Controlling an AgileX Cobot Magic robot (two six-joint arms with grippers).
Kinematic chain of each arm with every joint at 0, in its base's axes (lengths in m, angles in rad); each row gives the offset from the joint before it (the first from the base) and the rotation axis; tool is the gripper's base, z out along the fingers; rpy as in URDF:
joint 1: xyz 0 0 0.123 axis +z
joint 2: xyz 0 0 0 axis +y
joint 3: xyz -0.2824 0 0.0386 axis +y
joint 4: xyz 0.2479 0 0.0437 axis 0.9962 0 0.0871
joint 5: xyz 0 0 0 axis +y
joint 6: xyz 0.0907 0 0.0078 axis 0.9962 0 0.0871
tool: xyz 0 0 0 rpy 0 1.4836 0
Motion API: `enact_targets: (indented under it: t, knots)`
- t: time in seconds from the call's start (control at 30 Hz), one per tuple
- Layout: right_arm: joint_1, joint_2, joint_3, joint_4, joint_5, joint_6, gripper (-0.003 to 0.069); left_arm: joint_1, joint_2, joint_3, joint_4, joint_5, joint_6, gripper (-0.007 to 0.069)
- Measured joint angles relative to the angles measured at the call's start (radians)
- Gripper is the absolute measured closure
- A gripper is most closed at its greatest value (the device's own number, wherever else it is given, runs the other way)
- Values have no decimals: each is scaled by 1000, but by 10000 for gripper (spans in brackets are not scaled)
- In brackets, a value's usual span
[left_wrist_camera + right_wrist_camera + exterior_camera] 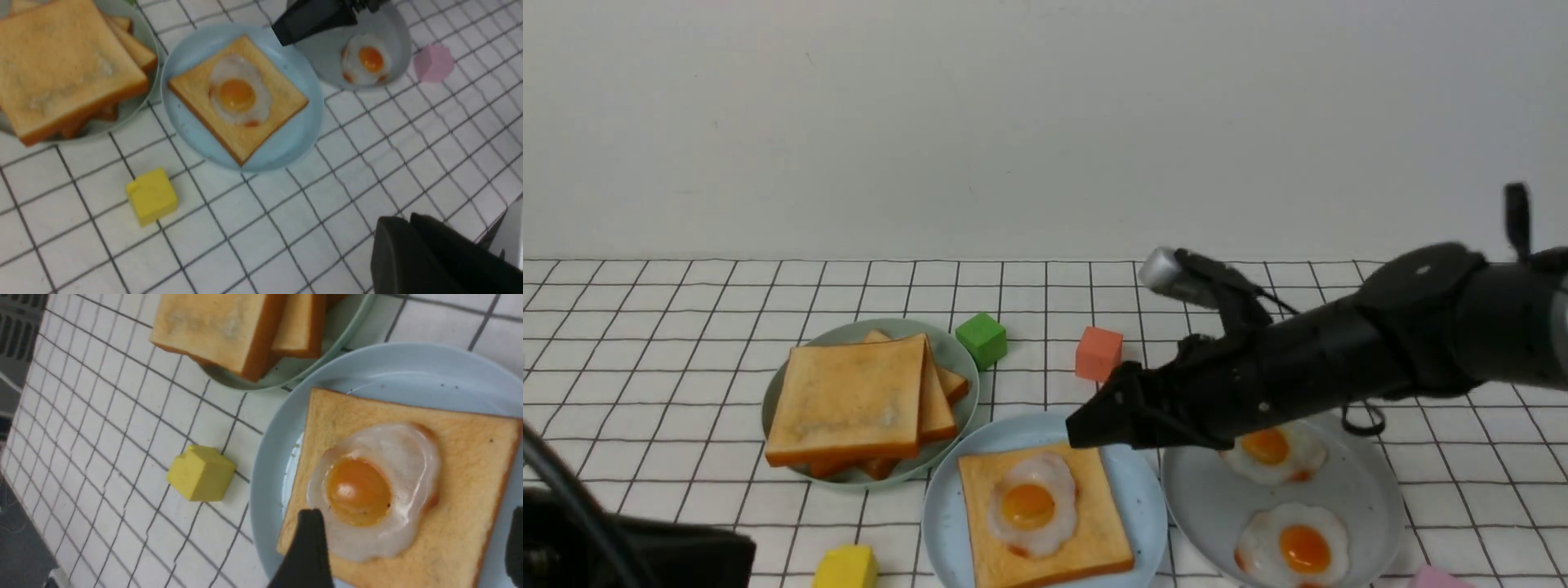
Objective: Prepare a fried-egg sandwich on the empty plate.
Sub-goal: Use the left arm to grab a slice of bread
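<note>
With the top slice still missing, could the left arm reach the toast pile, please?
Probably yes: the toast pile lies uncovered on the left, and the right gripper hangs over the sky-blue plate.

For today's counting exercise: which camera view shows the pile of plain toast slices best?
The front view: the whole toast pile on its green plate is visible. Both wrist views crop it at the picture edge.

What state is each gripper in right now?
Left gripper: closed, holding nothing.
Right gripper: open, holding nothing; the white, orange-yolked fried egg lies on the square golden toast slice.
</note>
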Motion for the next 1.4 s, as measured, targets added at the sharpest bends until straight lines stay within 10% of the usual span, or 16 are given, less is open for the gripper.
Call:
enact_targets:
  t: [0.23,0.4,0.77,1.17,1.4]
  knots:
    - [-11,-260,-163,-632,307,480,60,26,246,-20,192,-82,-175,618]
    - [15,-452,-178,-904,355,717,85,171,488,-48,91,-97,-107,638]
    - [175,-762,101,-853,250,757,88,725,805,-133,-638,-121,487,616]
    - [187,-814,167,-830,240,762,88,765,1096,-255,-645,-182,633,195]
    - [187,-814,167,-827,238,762,90,765,1155,-263,-654,-212,682,176]
